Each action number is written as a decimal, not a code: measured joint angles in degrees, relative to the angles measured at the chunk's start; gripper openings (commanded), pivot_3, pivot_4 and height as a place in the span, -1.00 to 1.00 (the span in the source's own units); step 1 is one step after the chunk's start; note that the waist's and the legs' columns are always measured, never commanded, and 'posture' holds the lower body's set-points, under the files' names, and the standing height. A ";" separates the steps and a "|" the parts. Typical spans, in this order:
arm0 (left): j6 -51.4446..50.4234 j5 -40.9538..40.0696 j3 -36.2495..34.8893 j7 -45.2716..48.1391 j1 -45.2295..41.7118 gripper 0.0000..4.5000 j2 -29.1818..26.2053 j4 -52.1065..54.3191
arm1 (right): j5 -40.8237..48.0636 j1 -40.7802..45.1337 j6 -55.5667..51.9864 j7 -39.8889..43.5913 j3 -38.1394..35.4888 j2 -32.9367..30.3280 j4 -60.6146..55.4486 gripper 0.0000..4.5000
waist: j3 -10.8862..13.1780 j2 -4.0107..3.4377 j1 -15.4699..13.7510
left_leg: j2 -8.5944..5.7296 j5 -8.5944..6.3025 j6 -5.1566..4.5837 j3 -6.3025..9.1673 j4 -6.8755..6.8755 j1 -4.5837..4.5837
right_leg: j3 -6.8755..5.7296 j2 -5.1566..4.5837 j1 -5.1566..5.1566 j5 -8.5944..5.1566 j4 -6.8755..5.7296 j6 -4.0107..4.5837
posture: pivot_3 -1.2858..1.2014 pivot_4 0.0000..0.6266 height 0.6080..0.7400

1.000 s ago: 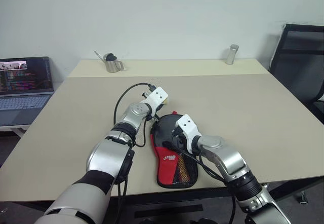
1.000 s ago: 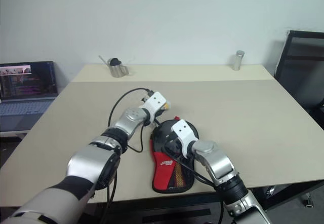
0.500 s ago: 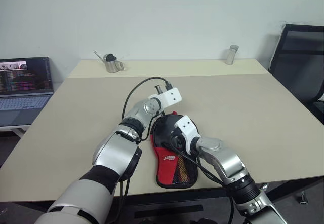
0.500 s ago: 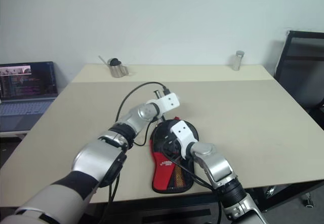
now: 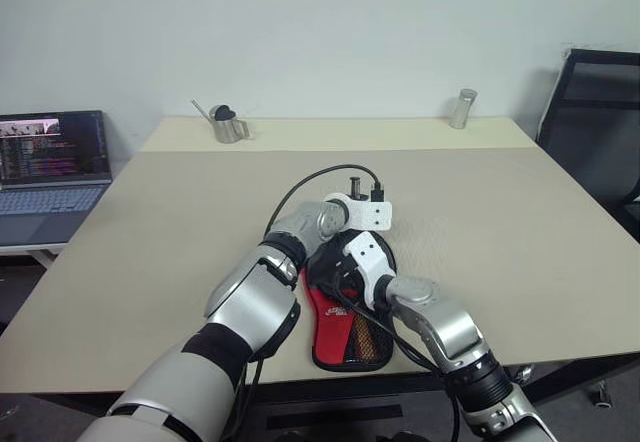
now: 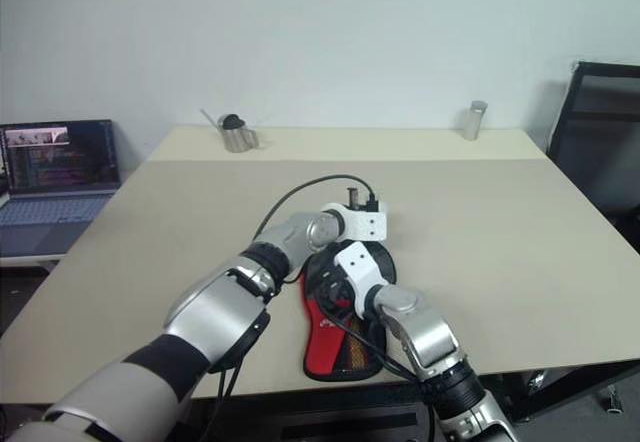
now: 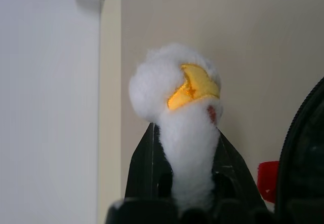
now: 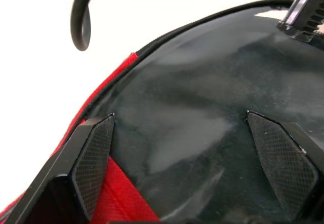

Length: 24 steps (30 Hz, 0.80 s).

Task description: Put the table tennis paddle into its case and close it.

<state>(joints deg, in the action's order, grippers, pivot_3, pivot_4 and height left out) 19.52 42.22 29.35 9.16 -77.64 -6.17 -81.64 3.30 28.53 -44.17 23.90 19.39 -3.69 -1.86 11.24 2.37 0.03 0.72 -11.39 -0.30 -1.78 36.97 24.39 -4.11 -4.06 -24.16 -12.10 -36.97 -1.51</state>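
Fingers [image 7: 143, 169] of the left gripper [image 5: 362, 205] pinched a white plush charm [image 7: 174, 89] beside the case [image 5: 345, 337], which lay on the table [image 5: 520, 232]. If the charm was the zipper pull, a steady draw along the edge suited, with the wide-spread right gripper [image 8: 177, 127] steadying the case.

The soft fabric case [image 5: 345, 324] is black with a red lower front, a white logo and an orange-and-black mesh pocket; a thin red edge runs beside its glossy black surface in the right wrist view. The fluffy toy [image 7: 177, 127] between the black fingers [image 7: 147, 171] is white with a yellow-orange patch and a small red mark. The wooden table [image 5: 500, 222] is plain pale beige. The small metal pitcher [image 5: 228, 125] is silver with a black top.
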 measured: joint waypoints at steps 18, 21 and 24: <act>-1.07 3.37 2.27 -5.76 -1.11 -0.92 2.05 -1.16 | 0.01 -2.78 -0.84 -0.54 2.18 0.83 -3.65 1.00 | 0.00 0.00 -0.55 | -0.04 0.00 0.00 0.06 0.01 0.10 | -0.08 -0.04 -0.02 0.00 0.07 -0.01 | 0.03 -0.52 1.00; -1.77 3.71 2.37 -6.00 -1.29 -0.92 2.30 -1.16 | 0.01 -3.03 -1.21 -0.80 2.19 0.85 -4.17 1.00 | 0.00 0.00 -0.60 | -0.04 -0.01 0.00 0.07 0.00 0.12 | -0.10 -0.04 -0.03 -0.01 0.08 -0.01 | 0.03 -0.52 1.00; -2.03 4.03 2.51 -6.09 -1.33 -0.92 2.40 -1.16 | 0.02 -3.19 -1.38 -1.12 2.30 0.87 -4.46 1.00 | 0.00 0.00 -0.63 | -0.05 -0.01 0.00 0.08 0.00 0.13 | -0.10 -0.05 -0.03 -0.01 0.09 -0.01 | 0.03 -0.52 1.00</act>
<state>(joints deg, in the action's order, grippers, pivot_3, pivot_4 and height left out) 17.49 46.25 31.85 3.07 -78.97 -3.77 -82.80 3.31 25.33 -45.55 22.78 21.69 -2.82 -6.32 11.24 2.37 -0.60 0.67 -11.39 -0.30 -1.70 36.98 24.52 -4.21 -4.10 -24.19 -12.11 -36.88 -1.52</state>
